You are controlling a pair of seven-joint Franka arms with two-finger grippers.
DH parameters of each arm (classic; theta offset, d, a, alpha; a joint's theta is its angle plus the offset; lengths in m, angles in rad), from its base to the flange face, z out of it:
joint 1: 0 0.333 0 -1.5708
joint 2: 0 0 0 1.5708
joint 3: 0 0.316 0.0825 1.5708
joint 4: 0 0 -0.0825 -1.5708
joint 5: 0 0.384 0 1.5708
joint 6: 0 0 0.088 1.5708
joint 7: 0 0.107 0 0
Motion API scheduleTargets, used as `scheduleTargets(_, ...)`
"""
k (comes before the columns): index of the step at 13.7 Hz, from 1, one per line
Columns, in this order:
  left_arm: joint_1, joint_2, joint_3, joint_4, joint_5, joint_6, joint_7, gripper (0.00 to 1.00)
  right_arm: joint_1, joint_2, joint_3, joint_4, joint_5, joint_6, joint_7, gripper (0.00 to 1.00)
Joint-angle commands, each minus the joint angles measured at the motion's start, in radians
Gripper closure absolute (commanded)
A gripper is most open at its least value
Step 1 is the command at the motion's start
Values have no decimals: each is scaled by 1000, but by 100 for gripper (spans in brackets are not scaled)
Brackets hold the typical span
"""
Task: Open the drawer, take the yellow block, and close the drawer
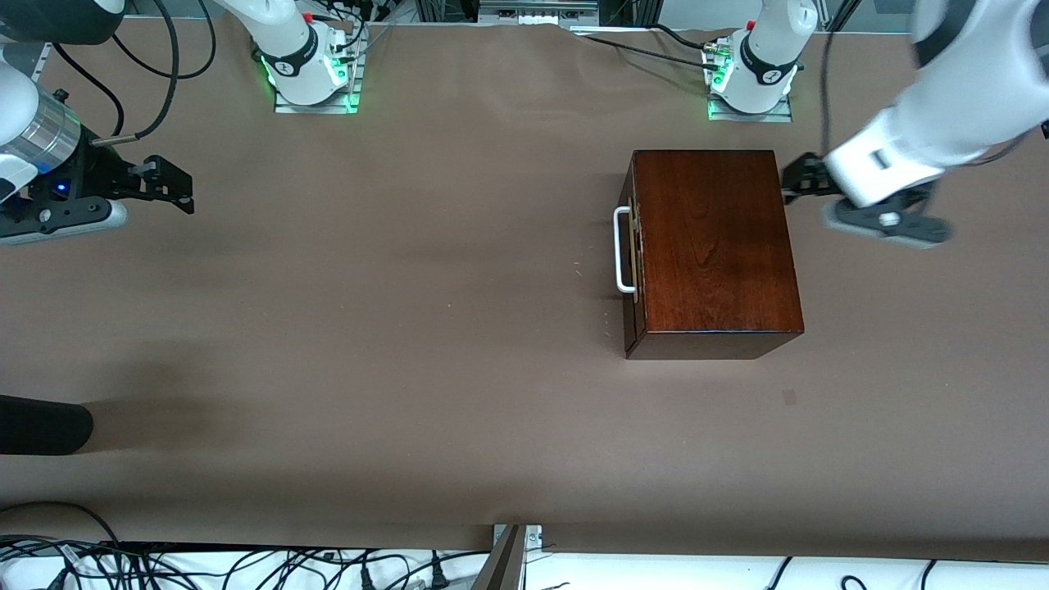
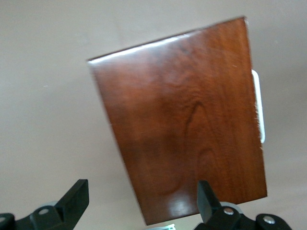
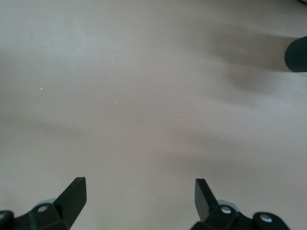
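The dark reddish-brown wooden box (image 1: 713, 246) stands on the table toward the left arm's end. Its drawer (image 1: 632, 254) is shut, with the white U-shaped handle (image 1: 622, 249) facing the right arm's end. The box also shows in the left wrist view (image 2: 187, 129), with the handle (image 2: 259, 105) at its edge. My left gripper (image 1: 799, 184) is open and empty in the air beside the box's back corner, at the end away from the handle. My right gripper (image 1: 176, 187) is open and empty over bare table at the right arm's end. The yellow block is hidden.
A brown cloth (image 1: 369, 328) covers the table. A dark rounded object (image 1: 41, 426) lies at the table's edge toward the right arm's end, and shows in the right wrist view (image 3: 297, 53). Both arm bases (image 1: 311, 70) stand along the table's edge farthest from the front camera.
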Motion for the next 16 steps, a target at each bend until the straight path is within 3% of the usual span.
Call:
scheduleTargets(1, -10, 82, -110, 39, -16, 11, -141, 0, -2, -3, -2, 10, 6, -20, 13, 0)
scheduleTargets(3, -58, 127, -150, 39, -11, 84, -299, 0, -2, -1, -3, 12, 6, -20, 13, 0)
scheduleTargets(7, -179, 226, -151, 38, 10, 239, -468, 0, -2, -3, -3, 12, 6, -18, 12, 0)
scheduleTargets(13, -311, 351, -151, 38, 209, 307, -630, 0, -2, -1, -5, 12, 6, -20, 12, 0)
scheduleTargets(16, -334, 391, -151, 33, 249, 307, -663, 0, -2, -1, -5, 12, 6, -20, 12, 0)
